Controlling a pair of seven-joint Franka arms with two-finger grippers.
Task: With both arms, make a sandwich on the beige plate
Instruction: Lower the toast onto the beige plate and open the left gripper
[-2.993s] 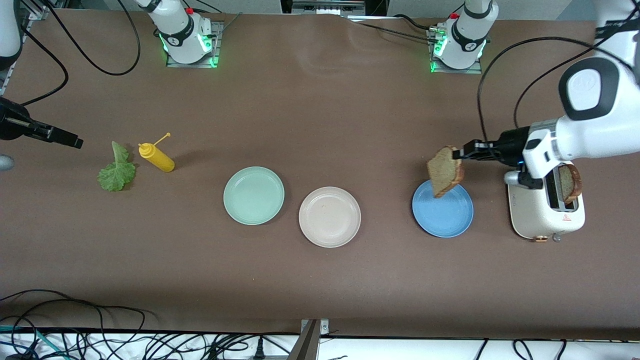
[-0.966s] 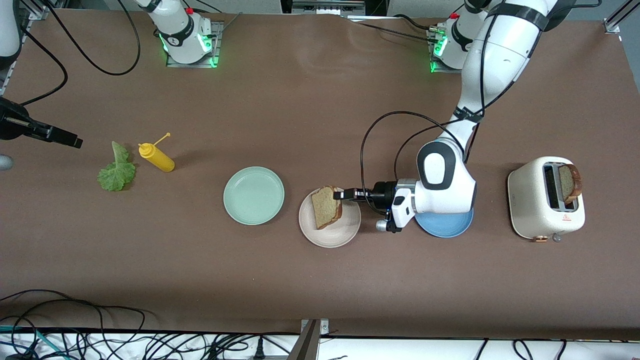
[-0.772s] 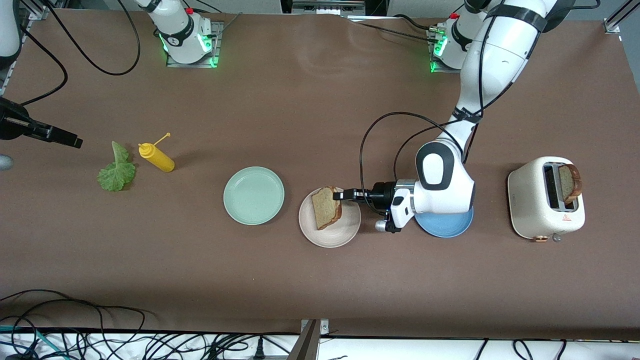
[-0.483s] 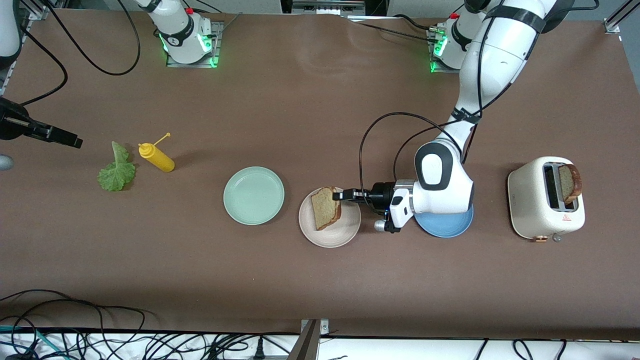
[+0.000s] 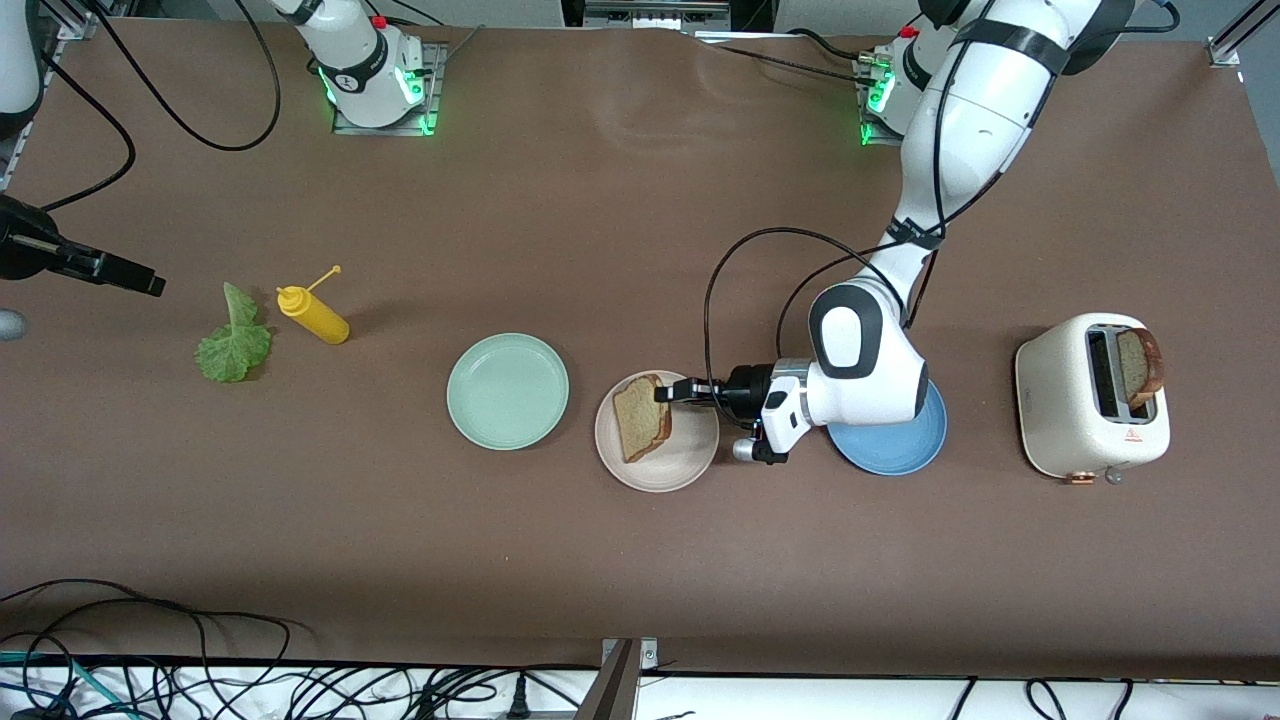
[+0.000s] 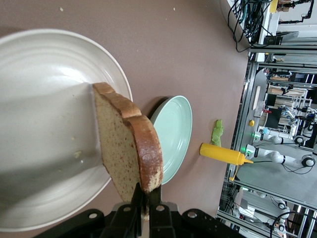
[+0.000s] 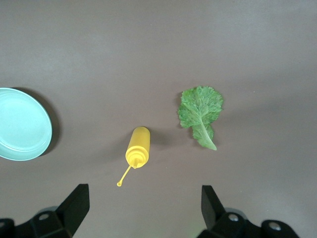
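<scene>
Beige plate (image 5: 690, 466) receiving first bread slice (image 5: 640, 430), left gripper (image 5: 664, 393) clamping it; lettuce leaf (image 5: 233, 345), toaster slice (image 5: 1140, 366) pending; right gripper (image 7: 143, 210) waiting, spread wide.

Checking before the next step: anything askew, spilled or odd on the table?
Nothing spilled or damaged. The bread slice is tilted on edge over the beige plate, pinched by the shut left gripper, not yet lying flat. The mustard bottle stands upright beside the lettuce leaf. The right gripper waits open above them.

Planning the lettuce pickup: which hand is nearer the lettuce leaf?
Right. The right hand hangs open above the lettuce leaf; the left hand holds bread over the beige plate.
</scene>
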